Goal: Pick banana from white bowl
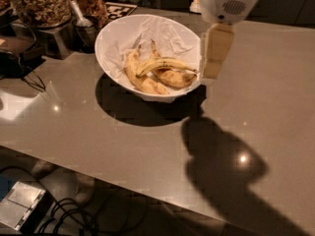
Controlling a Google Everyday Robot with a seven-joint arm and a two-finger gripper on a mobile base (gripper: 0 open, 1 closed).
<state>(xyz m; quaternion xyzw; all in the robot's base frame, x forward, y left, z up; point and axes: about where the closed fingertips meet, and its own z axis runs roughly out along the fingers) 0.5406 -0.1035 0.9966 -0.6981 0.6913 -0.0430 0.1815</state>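
Observation:
The white bowl [109, 37], lined with crumpled white paper, stands on the grey counter at upper centre. Three bananas lie in it. The banana [165, 63] is the slim, curved, speckled one and lies across the top of the other two. A plumper banana [139, 78] lies to its left and another [176, 78] below it to the right. My gripper [212, 58] hangs from the white wrist [227, 4] right at the bowl's right rim, beside the banana's right end and a little above it.
Glass jars of granola [39, 4] and a cup with a scoop [84, 21] stand at the back left, with a black-and-white marker tag [118, 9] behind them. A dark device with a cable [17, 60] sits at the left. The counter's front edge runs across the bottom, and cables [74, 213] lie on the floor.

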